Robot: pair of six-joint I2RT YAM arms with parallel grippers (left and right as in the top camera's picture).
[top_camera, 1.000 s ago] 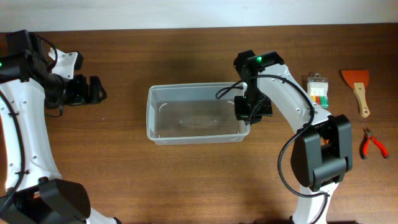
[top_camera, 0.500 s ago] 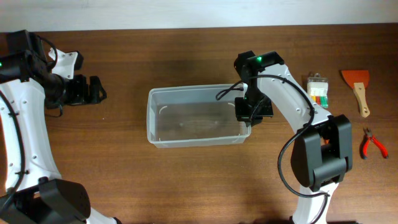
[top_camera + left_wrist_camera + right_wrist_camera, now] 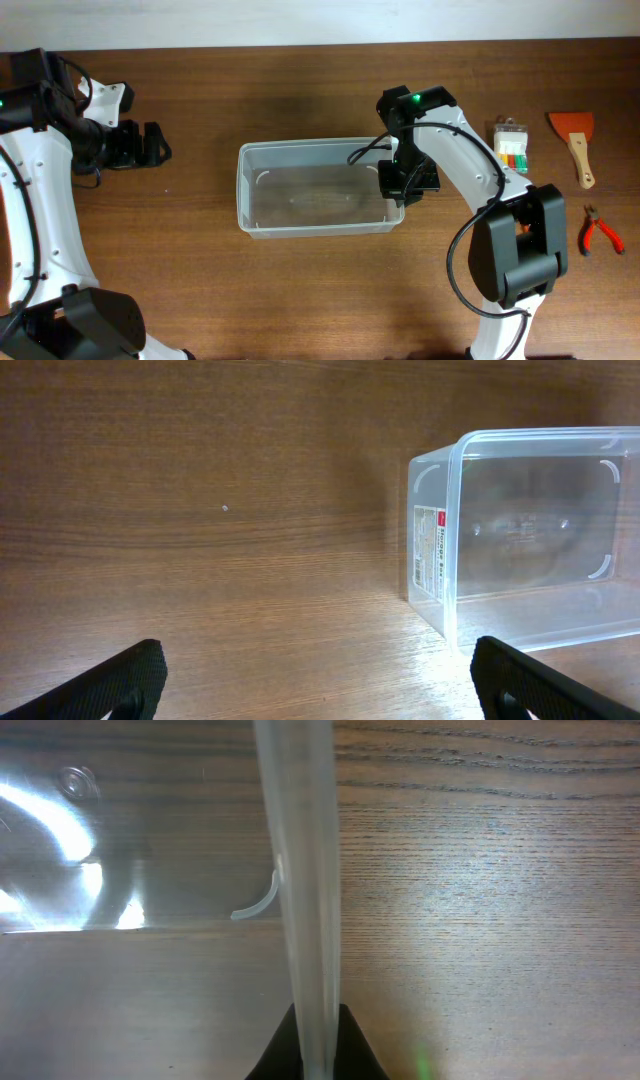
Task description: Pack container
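Observation:
The clear plastic container (image 3: 300,190) lies on the wooden table, open side up and empty. My right gripper (image 3: 402,185) is shut on its right wall; in the right wrist view the translucent wall (image 3: 300,870) runs between my two black fingertips (image 3: 316,1055). The container's left end with a white label shows in the left wrist view (image 3: 520,520). My left gripper (image 3: 155,145) is open and empty, well to the left of the container; its fingertips (image 3: 320,680) frame bare table.
At the right of the table lie a clear pack of coloured bits (image 3: 511,145), an orange scraper with a wooden handle (image 3: 576,145) and red-handled pliers (image 3: 598,232). The table's back edge meets a white wall.
The right gripper and the container's right end have shifted slightly toward the front and right. The left arm has not moved.

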